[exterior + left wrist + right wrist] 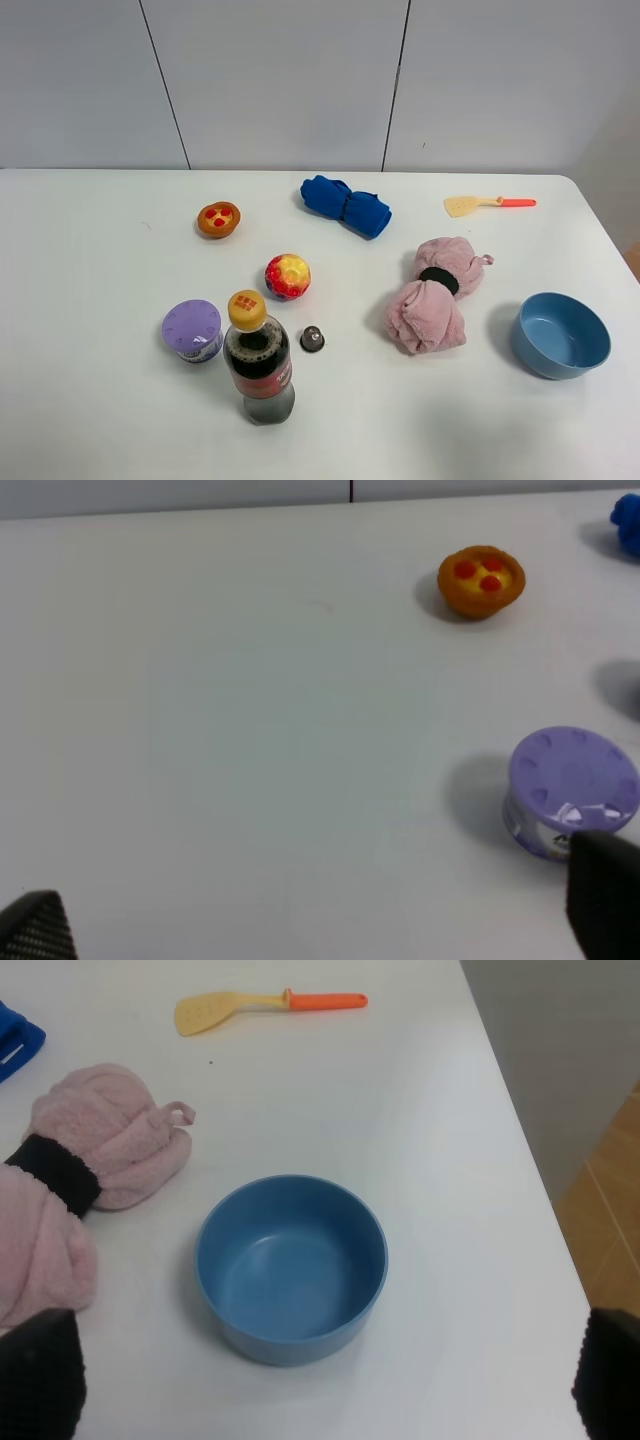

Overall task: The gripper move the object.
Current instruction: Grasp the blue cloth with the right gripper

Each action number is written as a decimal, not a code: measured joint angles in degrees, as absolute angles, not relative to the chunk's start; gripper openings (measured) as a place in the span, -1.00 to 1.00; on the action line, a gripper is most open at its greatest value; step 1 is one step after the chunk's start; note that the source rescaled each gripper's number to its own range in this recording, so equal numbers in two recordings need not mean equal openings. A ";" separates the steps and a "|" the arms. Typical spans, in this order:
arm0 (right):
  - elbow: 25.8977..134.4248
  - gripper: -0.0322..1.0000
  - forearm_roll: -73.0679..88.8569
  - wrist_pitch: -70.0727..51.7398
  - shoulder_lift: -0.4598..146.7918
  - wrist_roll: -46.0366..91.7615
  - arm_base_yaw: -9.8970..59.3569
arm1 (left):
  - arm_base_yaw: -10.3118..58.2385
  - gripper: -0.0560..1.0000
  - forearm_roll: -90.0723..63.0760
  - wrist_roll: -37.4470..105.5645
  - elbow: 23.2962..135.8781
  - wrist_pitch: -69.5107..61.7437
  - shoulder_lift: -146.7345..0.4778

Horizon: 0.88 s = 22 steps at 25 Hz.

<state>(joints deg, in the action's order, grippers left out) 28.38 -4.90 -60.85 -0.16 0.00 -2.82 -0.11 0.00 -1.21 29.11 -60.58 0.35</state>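
No arm shows in the exterior high view. My left gripper is open and empty above the bare table, its fingertips wide apart. One fingertip is next to a purple-lidded jar, also in the high view. My right gripper is open and empty, just short of a blue bowl, which stands at the right in the high view. A rolled pink towel with a black band lies beside the bowl.
A cola bottle, a small black cap, a red-yellow ball, an orange tart, a blue cloth roll and a yellow spatula with orange handle lie on the white table. The table's right edge runs close to the bowl.
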 joint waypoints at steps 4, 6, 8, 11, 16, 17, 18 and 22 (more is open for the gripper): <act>28.38 1.00 -4.90 -60.85 -0.16 0.00 -2.82 | -0.11 1.00 0.00 -1.21 29.11 -60.58 0.35; 28.38 1.00 -4.90 -60.85 -0.16 0.00 -2.82 | -0.11 1.00 0.00 -1.21 29.11 -60.58 0.35; 28.38 1.00 -4.90 -60.85 -0.16 0.00 -2.82 | -0.11 1.00 0.00 -1.21 29.11 -60.58 0.35; 28.38 1.00 -4.90 -60.85 -0.16 0.00 -2.82 | -0.11 1.00 0.00 -1.21 29.11 -60.58 0.35; 28.38 1.00 -4.90 -60.85 -0.16 0.00 -2.82 | -0.11 1.00 0.00 -1.21 29.11 -60.58 0.35; 28.38 1.00 -4.90 -60.85 -0.16 0.00 -2.82 | -0.11 1.00 0.00 -1.21 29.11 -60.58 0.35; 28.38 1.00 -4.90 -60.85 -0.16 0.00 -2.82 | -0.11 1.00 0.00 -1.21 29.11 -60.58 0.35; 29.02 1.00 -4.84 -60.05 5.07 0.00 -1.65 | -0.11 1.00 0.00 -1.21 29.11 -60.58 0.35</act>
<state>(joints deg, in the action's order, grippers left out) 29.02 -4.84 -60.05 5.07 0.00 -1.65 -0.11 0.00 -1.21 29.11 -60.58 0.35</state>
